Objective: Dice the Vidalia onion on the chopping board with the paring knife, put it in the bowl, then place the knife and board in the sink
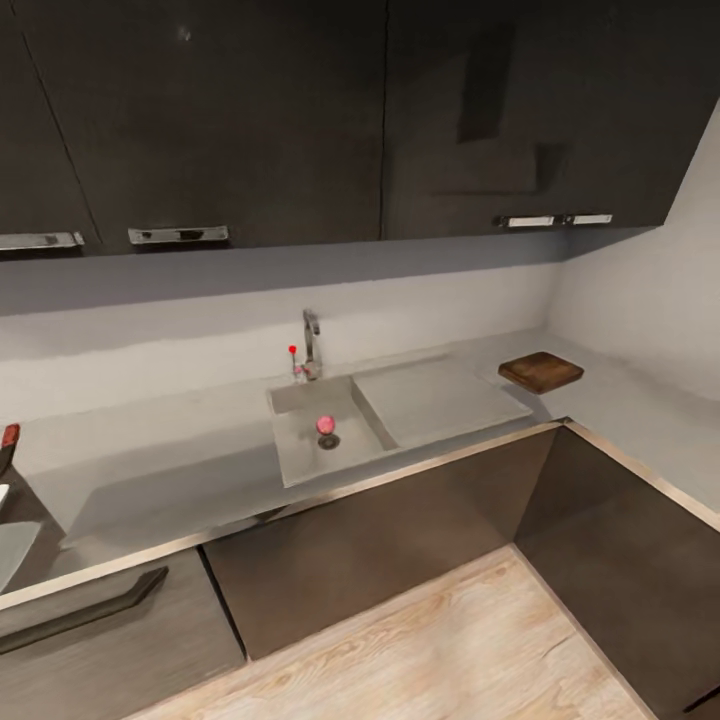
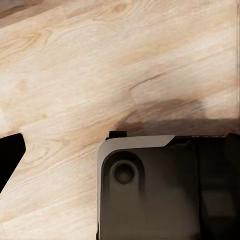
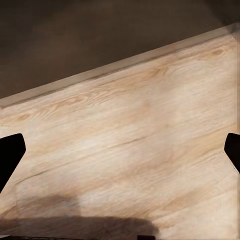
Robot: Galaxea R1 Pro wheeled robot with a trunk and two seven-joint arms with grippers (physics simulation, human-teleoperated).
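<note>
While both tools gape empty over wood floor, onion in sink, chopping board beyond drainboard

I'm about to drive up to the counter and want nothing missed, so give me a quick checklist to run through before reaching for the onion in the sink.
1. Small round pinkish onion lies in the grey rectangular sink beside the drain: ok.
2. Dark brown wooden chopping board sits on the grey stone-like countertop, past the drainboard near the corner: ok.
3. Right gripper open, nothing between its dark fingertips, pointed at the wooden floor: ok.
4. Left gripper: one fingertip at the picture's edge, state cannot tell.
5. Paring knife and bowl located: cannot tell; something shows at the head view's left edge, cut off.
6. Arms within reach of the sink: not ok, both wrist views look at the floor.
</note>
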